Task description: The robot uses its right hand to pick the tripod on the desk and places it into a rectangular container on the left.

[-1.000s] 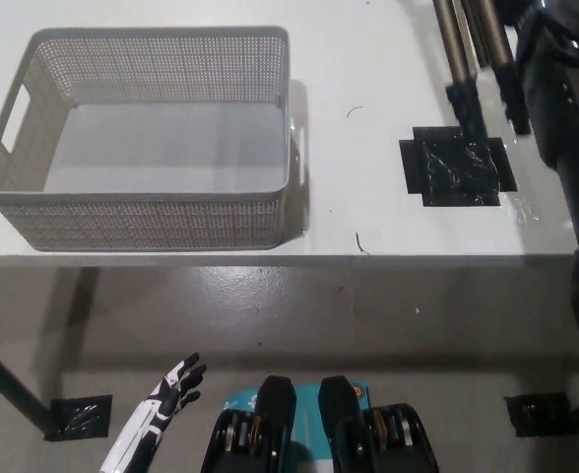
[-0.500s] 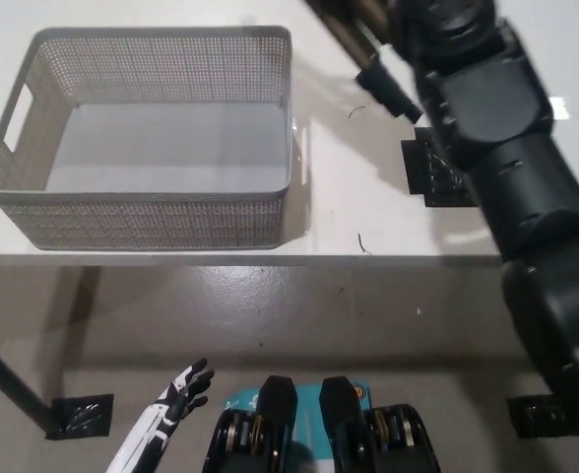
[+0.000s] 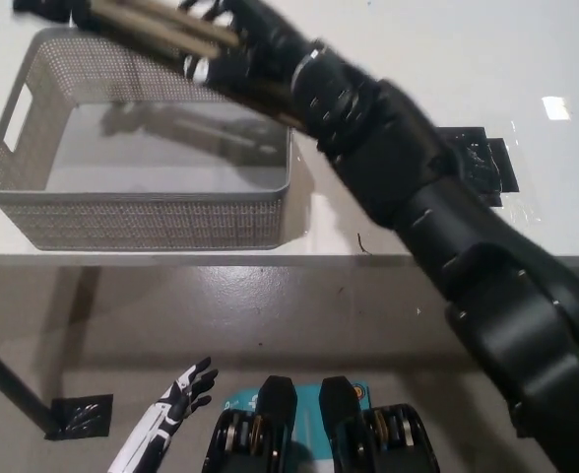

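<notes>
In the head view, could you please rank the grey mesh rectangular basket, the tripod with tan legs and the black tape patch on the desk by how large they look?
1. Grey mesh rectangular basket, largest.
2. Tripod with tan legs, though it is cut off at the frame edge and held nearer the camera by the black right robot hand.
3. Black tape patch, smallest, partly hidden by the arm.

Tripod [image 3: 142,25] top beyond upper edge

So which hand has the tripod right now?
The black right hand, reaching over the basket and shut on the tripod. The white left hand is held in front of the table, fingers apart, holding nothing.
</notes>
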Tool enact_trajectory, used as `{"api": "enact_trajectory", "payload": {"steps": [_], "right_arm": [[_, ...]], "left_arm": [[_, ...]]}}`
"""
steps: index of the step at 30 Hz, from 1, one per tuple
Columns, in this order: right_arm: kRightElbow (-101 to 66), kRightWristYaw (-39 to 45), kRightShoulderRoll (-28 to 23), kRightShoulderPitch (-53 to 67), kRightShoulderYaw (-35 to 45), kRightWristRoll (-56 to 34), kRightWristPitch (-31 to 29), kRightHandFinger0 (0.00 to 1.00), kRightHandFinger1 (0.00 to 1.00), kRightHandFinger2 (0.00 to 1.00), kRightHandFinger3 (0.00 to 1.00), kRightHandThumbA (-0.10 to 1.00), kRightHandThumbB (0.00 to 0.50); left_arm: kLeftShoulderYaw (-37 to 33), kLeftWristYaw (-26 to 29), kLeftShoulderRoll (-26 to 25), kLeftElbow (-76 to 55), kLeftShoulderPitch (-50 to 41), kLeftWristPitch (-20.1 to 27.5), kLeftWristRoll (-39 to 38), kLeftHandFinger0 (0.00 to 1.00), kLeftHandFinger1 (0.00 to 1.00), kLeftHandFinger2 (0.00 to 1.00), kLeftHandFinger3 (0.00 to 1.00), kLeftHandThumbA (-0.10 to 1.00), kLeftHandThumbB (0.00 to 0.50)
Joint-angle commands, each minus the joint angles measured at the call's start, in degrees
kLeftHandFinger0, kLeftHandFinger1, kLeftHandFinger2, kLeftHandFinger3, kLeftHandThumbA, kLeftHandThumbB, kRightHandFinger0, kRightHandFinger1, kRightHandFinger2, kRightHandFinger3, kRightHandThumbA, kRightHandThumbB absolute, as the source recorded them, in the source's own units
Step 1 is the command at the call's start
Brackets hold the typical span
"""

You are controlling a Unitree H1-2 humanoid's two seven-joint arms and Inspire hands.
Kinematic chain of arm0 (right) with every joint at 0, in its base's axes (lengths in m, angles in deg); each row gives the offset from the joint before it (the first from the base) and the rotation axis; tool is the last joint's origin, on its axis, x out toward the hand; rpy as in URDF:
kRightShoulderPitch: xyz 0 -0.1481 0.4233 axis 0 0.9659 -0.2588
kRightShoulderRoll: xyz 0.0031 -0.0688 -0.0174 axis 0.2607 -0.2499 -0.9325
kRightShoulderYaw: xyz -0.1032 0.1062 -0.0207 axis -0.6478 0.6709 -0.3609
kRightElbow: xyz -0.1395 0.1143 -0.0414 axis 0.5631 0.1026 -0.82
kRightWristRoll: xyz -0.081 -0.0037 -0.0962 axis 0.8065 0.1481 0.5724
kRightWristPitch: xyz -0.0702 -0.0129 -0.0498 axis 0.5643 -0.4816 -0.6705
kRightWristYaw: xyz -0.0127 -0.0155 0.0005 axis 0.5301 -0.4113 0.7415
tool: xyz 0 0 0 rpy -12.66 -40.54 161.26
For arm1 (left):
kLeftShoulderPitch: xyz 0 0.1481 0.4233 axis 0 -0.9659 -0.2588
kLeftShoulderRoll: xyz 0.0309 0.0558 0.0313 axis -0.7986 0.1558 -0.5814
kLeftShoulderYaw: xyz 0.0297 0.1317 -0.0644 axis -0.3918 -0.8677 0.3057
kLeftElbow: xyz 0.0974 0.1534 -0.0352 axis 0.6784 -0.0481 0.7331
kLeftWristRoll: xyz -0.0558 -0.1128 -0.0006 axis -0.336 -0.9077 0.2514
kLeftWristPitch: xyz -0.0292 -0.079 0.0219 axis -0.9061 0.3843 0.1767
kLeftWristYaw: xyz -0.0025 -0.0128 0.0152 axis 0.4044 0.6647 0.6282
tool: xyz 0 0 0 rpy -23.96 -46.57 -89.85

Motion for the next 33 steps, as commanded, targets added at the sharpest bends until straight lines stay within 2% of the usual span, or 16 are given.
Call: {"api": "enact_trajectory", "payload": {"steps": [1,2,3,5,10,12,15,19,22,25,26,27,29,30,31,33], "right_arm": [[-0.91,-2.90,0.33,-5.79,-3.99,6.83,-5.95,0.56,0.81,1.00,1.00,0.55,0.396],[-1.07,-0.21,0.03,-5.71,-4.37,6.09,-6.42,0.97,1.00,1.00,1.00,0.66,0.460],[-1.04,3.61,-0.33,-5.68,-3.98,4.49,-6.64,1.00,1.00,1.00,1.00,0.74,0.484],[-1.53,5.92,-0.94,-6.08,-4.99,5.11,-5.20,1.00,1.00,1.00,1.00,0.86,0.500],[-1.99,6.09,-1.89,-6.54,-4.20,5.25,-5.83,1.00,1.00,1.00,1.00,0.99,0.500],[-3.22,6.26,-2.34,-6.90,-3.55,5.21,-4.96,1.00,1.00,1.00,1.00,1.00,0.500],[-1.80,6.18,-2.50,-8.43,-1.88,3.77,-7.13,1.00,1.00,1.00,1.00,1.00,0.500],[-2.58,6.76,-3.08,-10.96,1.24,1.86,-7.78,1.00,1.00,1.00,1.00,1.00,0.500],[-7.87,7.32,-4.71,-12.95,8.23,-3.19,-7.33,1.00,1.00,1.00,1.00,1.00,0.498],[-12.67,6.78,-6.41,-14.71,17.07,-9.51,-7.83,1.00,1.00,1.00,1.00,1.00,0.439],[-17.65,5.96,-8.19,-14.52,20.87,-11.61,-6.87,1.00,1.00,1.00,1.00,1.00,0.484],[-19.46,5.59,-8.68,-14.25,21.83,-11.34,-6.42,1.00,1.00,1.00,1.00,1.00,0.491],[-29.30,8.41,-12.16,-11.52,26.81,-15.39,-2.61,1.00,1.00,1.00,1.00,1.00,0.445],[-36.25,8.57,-14.20,-8.44,29.01,-16.49,-0.46,1.00,1.00,1.00,1.00,1.00,0.374],[-41.88,9.54,-16.18,-5.88,30.52,-17.70,0.55,1.00,1.00,1.00,1.00,1.00,0.356],[-52.26,10.43,-19.10,0.84,34.20,-20.76,3.37,1.00,1.00,1.00,1.00,1.00,0.382]], "left_arm": [[-0.57,-0.53,-1.11,-1.33,0.62,0.87,0.82,1.00,1.00,1.00,1.00,1.00,0.275],[-0.61,-0.57,-1.15,-1.45,0.67,0.78,0.78,1.00,1.00,1.00,1.00,1.00,0.278],[-0.73,-0.95,-1.17,-1.01,1.03,0.83,0.35,1.00,1.00,1.00,1.00,1.00,0.286],[-0.91,-1.05,-1.08,-0.71,1.52,0.48,0.16,1.00,1.00,1.00,1.00,1.00,0.305],[-1.22,-0.94,-0.90,-1.14,1.97,-1.31,0.27,1.00,1.00,1.00,1.00,1.00,0.326],[-1.30,-0.88,-0.78,-0.56,2.19,-0.86,0.06,1.00,1.00,1.00,1.00,1.00,0.310],[-1.38,-1.15,-0.68,-0.18,2.26,-0.98,-0.66,1.00,1.00,1.00,1.00,1.00,0.329],[-1.67,-1.10,-0.65,0.20,2.36,0.11,-0.29,1.00,1.00,1.00,1.00,1.00,0.301],[-1.79,-0.44,-0.51,0.36,2.28,0.46,0.60,1.00,1.00,1.00,1.00,1.00,0.294],[-1.80,-0.04,-0.18,0.36,2.58,0.37,0.92,1.00,1.00,1.00,1.00,1.00,0.298],[-1.73,0.04,-0.16,0.47,2.63,0.42,0.93,1.00,1.00,1.00,1.00,1.00,0.305],[-1.59,-0.01,-0.41,0.36,2.60,0.39,0.86,1.00,1.00,1.00,1.00,1.00,0.306],[-1.53,0.07,-0.52,0.13,2.54,0.46,1.01,1.00,1.00,1.00,1.00,1.00,0.299],[-1.52,0.15,-0.58,-0.44,2.02,-0.02,1.15,1.00,1.00,1.00,1.00,1.00,0.309],[-1.42,0.20,-0.45,-0.36,2.09,0.18,0.95,1.00,1.00,1.00,1.00,1.00,0.302],[-0.97,0.39,-0.68,-0.27,2.37,0.27,0.73,1.00,1.00,1.00,1.00,1.00,0.299]]}}
